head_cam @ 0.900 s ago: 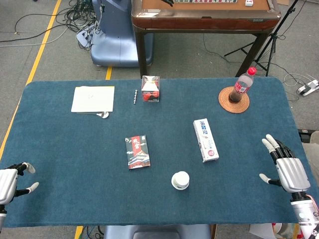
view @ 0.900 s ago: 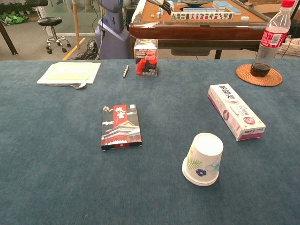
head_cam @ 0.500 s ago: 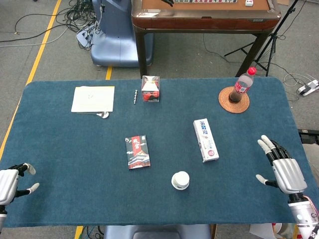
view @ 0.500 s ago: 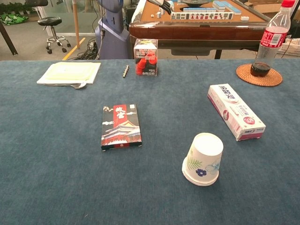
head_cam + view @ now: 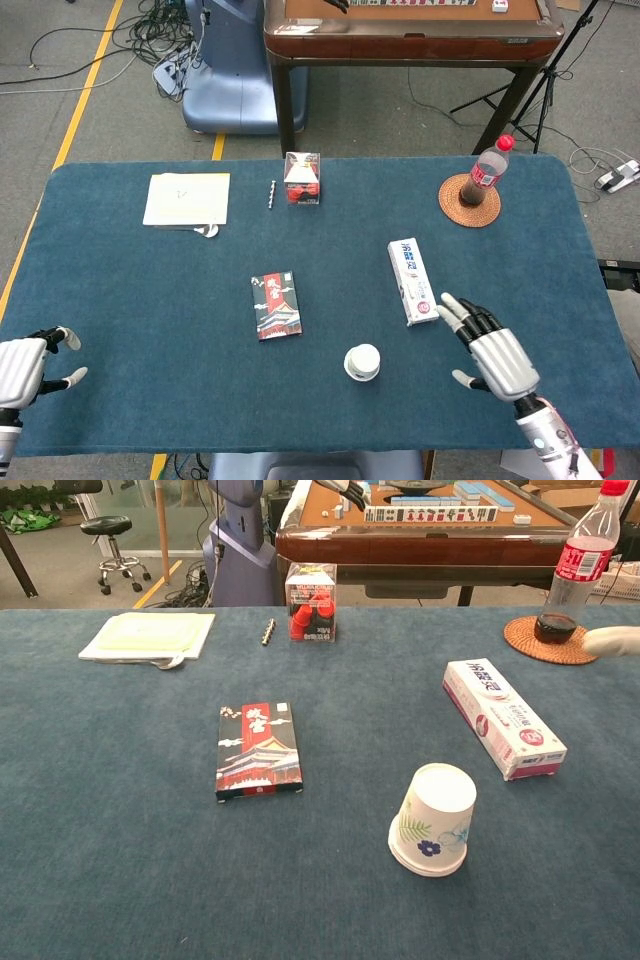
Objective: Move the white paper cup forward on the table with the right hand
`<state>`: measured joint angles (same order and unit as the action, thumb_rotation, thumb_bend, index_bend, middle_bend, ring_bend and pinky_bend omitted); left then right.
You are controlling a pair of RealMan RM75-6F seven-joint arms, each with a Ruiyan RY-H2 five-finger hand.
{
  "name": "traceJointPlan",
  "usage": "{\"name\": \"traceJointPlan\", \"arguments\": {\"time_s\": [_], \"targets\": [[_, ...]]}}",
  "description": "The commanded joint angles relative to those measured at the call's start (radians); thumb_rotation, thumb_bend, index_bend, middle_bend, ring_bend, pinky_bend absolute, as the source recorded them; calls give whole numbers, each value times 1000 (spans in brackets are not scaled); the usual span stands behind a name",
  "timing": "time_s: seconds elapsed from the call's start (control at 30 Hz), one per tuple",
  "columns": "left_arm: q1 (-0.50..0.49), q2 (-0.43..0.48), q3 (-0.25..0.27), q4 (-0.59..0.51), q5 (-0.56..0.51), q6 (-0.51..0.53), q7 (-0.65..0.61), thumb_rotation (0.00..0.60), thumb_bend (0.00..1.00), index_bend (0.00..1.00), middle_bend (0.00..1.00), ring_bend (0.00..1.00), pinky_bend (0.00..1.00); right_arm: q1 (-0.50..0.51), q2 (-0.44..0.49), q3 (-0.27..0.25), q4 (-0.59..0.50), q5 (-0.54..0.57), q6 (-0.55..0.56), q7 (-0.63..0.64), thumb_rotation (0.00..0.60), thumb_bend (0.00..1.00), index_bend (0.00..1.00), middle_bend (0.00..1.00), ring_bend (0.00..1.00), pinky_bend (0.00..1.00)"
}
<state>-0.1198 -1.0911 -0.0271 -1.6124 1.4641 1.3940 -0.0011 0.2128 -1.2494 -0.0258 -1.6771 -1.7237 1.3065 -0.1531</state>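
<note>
The right hand has swung in from the table's right edge, fingers spread wide and empty, now near the white paper cup but apart from it. The cup stands upside down on the blue felt table, floral-printed, tapered, near the front edge. The left hand hovers loosely spread, holding nothing.

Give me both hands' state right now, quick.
Left hand: open, holding nothing.
Right hand: open, fingers spread, holding nothing, apart from the white paper cup.
</note>
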Motion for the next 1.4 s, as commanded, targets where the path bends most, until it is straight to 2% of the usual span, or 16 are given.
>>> {"name": "traceJointPlan", "arguments": {"time_s": [0.03, 0.27, 0.7, 1.4], "targets": [[-2, 3, 2, -2, 1, -5, -3, 600, 163, 537, 503, 517, 610, 31, -46, -4, -20, -19, -40, -54, 600, 0, 0, 1, 12, 174], [1, 15, 1, -8, -11, -7, -11, 600, 162, 537, 503, 517, 610, 73, -127, -1, -27, -30, -94, -132, 600, 0, 0, 0, 0, 148], [5, 38, 2, -22, -19, -9, -31, 600, 162, 537, 503, 517, 610, 149, -215, 14, -7, -32, -172, -215, 600, 0, 0, 0, 0, 146], [8, 50, -5, -27, -32, -5, -43, 600, 163, 538, 503, 517, 610, 228, -330, 46, 88, 86, -263, -263, 600, 0, 0, 0, 0, 146]]}}
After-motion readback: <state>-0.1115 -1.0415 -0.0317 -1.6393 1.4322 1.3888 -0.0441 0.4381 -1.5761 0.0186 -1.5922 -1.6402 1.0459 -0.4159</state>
